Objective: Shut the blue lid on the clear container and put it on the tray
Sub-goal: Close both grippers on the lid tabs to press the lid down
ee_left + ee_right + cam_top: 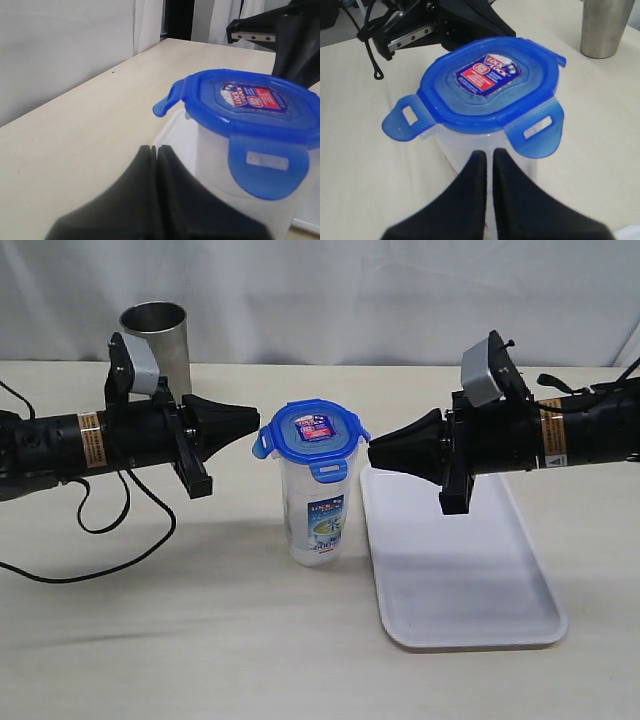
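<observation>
Careful: left claw and right claw pinched shut, empty, beside the blue lid. Flaps look unlatched; a sideways shove could tip the clear container onto the worktop.

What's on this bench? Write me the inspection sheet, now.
Surface: beige tabletop, no spills seen.
Job's things: translucent blue plastic lid sits on tall clear plastic container, side flaps sticking out unlatched; container upright on table beside flat white rectangular tray, not on it.
Clutter: grey steel tumbler behind the left arm.
Grippers: left gripper and right gripper both shut, empty, flanking the lid.
Cables: black cable looped on the table below the left arm.
Surroundings: white curtain behind.
</observation>
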